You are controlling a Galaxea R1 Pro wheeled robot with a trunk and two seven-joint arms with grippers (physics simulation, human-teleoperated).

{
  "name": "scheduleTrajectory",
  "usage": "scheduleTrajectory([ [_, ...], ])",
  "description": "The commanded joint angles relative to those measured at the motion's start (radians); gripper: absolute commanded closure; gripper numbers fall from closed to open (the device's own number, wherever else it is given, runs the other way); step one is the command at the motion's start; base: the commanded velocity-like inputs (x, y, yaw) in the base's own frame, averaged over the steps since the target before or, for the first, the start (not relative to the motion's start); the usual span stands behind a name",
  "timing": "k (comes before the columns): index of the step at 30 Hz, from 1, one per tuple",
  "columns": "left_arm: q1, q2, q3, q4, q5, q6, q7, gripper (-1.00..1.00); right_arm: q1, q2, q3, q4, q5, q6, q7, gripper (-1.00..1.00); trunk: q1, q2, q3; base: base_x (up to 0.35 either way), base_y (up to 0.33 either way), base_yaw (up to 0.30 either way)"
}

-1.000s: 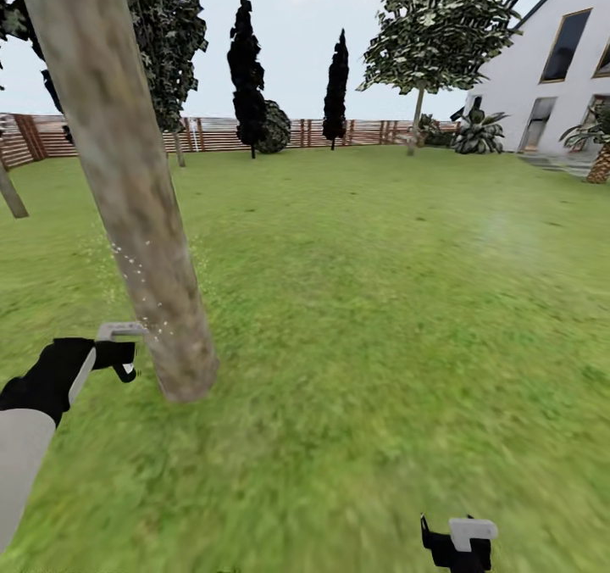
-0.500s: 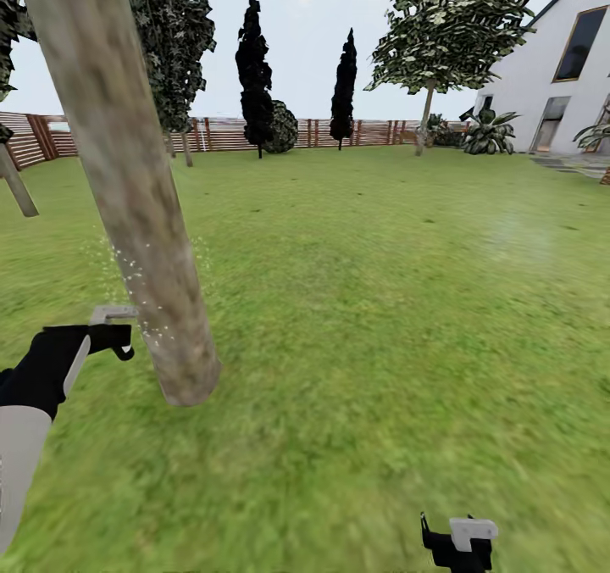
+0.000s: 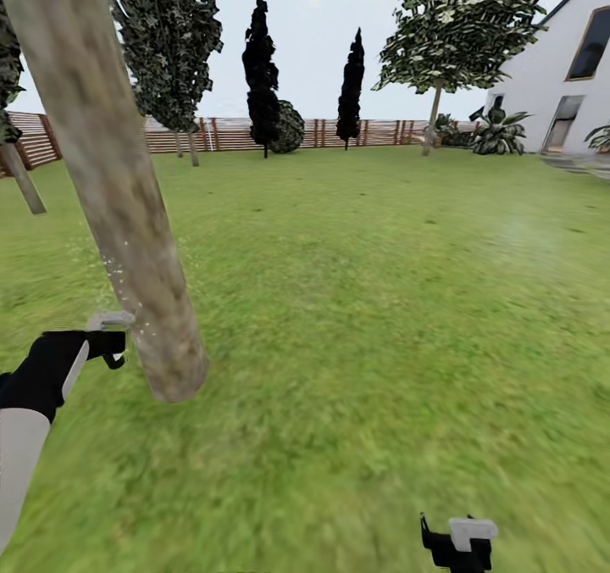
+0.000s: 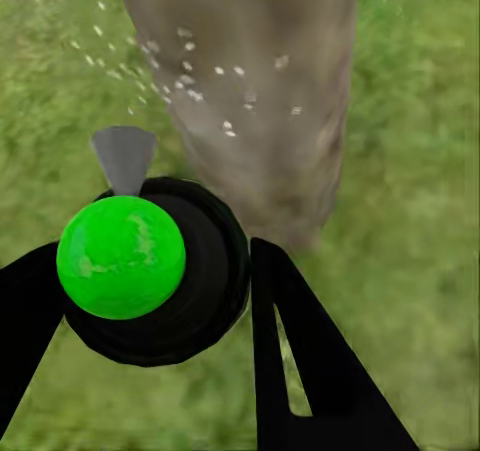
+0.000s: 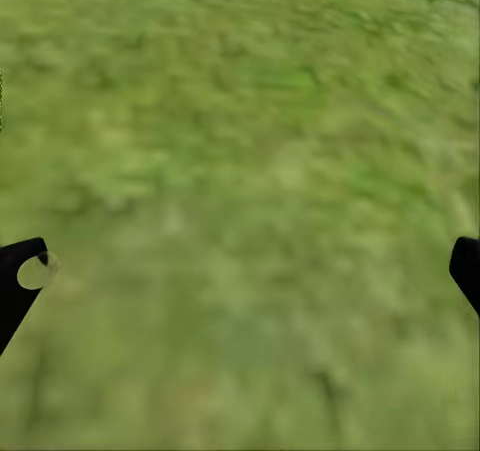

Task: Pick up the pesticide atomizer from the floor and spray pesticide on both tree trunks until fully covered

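A thick, leaning grey-brown tree trunk (image 3: pixel 127 208) rises from the grass at the left of the head view. My left gripper (image 3: pixel 106 346) is shut on the pesticide atomizer (image 4: pixel 120 256), a black bottle with a round green cap. Its grey nozzle (image 4: pixel 124 158) points at the trunk (image 4: pixel 260 101) close by. White spray droplets (image 4: pixel 190 71) speckle the bark and the air beside it. Another tree (image 3: pixel 462 30) with a mottled green crown stands far back at the right. My right gripper (image 3: pixel 457 543) hangs open low over the grass (image 5: pixel 245 271), holding nothing.
Green lawn (image 3: pixel 381 302) stretches to a brown slat fence (image 3: pixel 229 135). Two narrow near-black trees (image 3: pixel 261 64) and a leafy tree (image 3: pixel 165 39) stand by the fence. A second trunk (image 3: pixel 21 179) leans at the far left. A white house (image 3: pixel 568 73) is at the right.
The whole head view has shifted slightly, so the camera moved. My left gripper stays beside the trunk with the atomizer. Fewer droplets show around the trunk now.
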Motion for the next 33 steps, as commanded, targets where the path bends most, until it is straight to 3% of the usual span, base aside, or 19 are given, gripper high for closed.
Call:
scheduleTrajectory([
  [1, 0.002, -0.001, -0.001, 0.004, 0.009, 0.000, 0.019, 1.00, 0.000, 0.000, 0.000, 0.000, 0.000, 0.000, 0.000, -1.00, 0.000, 0.000, 0.000, 0.000, -0.270, 0.276],
  [7, 0.004, -0.007, -0.002, 0.006, 0.013, 0.001, 0.033, 1.00, 0.000, 0.000, 0.000, 0.000, 0.000, 0.000, 0.000, -1.00, 0.000, 0.000, 0.000, 0.060, -0.270, 0.248],
  [17, 0.005, -0.006, -0.001, 0.046, 0.007, 0.001, 0.036, 1.00, 0.000, -0.001, 0.000, 0.000, 0.000, 0.000, -0.001, -1.00, 0.000, 0.000, 0.000, 0.180, -0.226, 0.006],
  [28, 0.005, -0.004, 0.001, 0.047, 0.007, 0.001, 0.037, 1.00, 0.000, -0.001, 0.000, 0.000, 0.000, 0.000, -0.001, -1.00, 0.000, 0.000, 0.000, 0.014, -0.270, 0.082],
  [33, 0.006, -0.005, -0.001, 0.047, 0.009, 0.001, 0.086, 1.00, 0.000, -0.001, 0.000, 0.000, 0.000, 0.000, 0.000, -1.00, 0.000, 0.000, 0.000, 0.218, -0.200, 0.236],
])
